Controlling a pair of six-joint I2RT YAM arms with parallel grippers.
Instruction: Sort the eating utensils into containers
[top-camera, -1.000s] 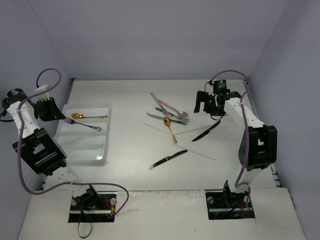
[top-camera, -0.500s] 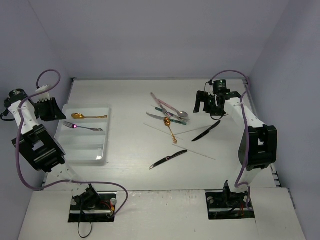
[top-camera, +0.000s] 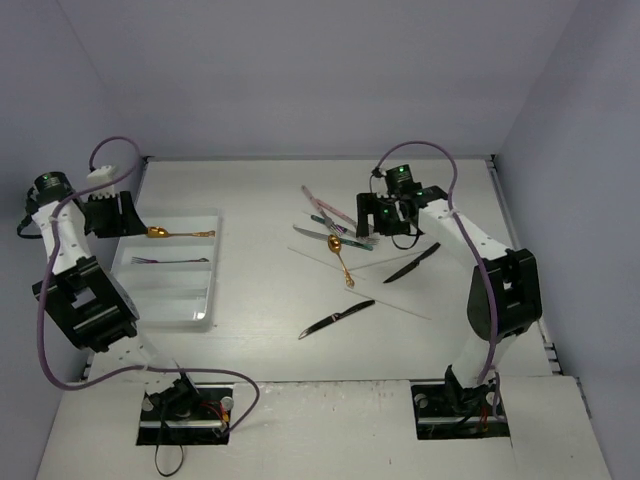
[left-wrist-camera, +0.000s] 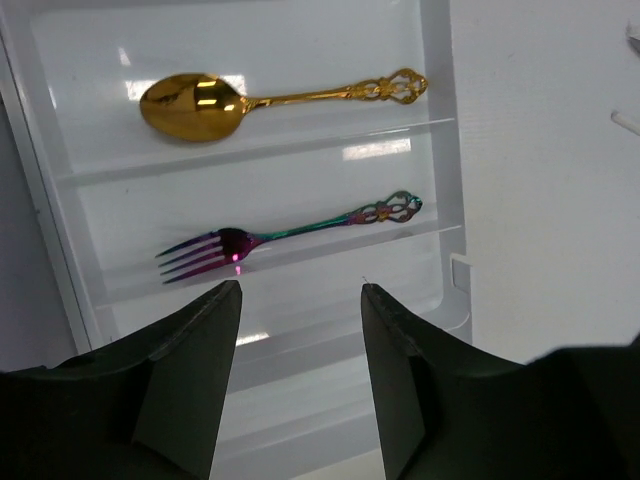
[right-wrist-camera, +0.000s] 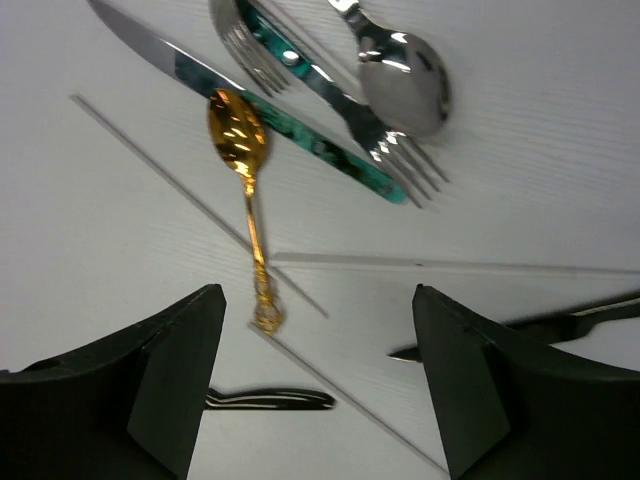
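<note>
The gold ornate metal spoon (right-wrist-camera: 240, 140) is laid with its handle toward the desk's near edge, close below the right tool (right-wrist-camera: 315, 298), which is held spread and empty.

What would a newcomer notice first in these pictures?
A gold spoon and a rainbow-tinted fork lie in separate compartments of the white tray at the left. Mid-table lies a loose heap of cutlery, with the right claw open above it.
</note>
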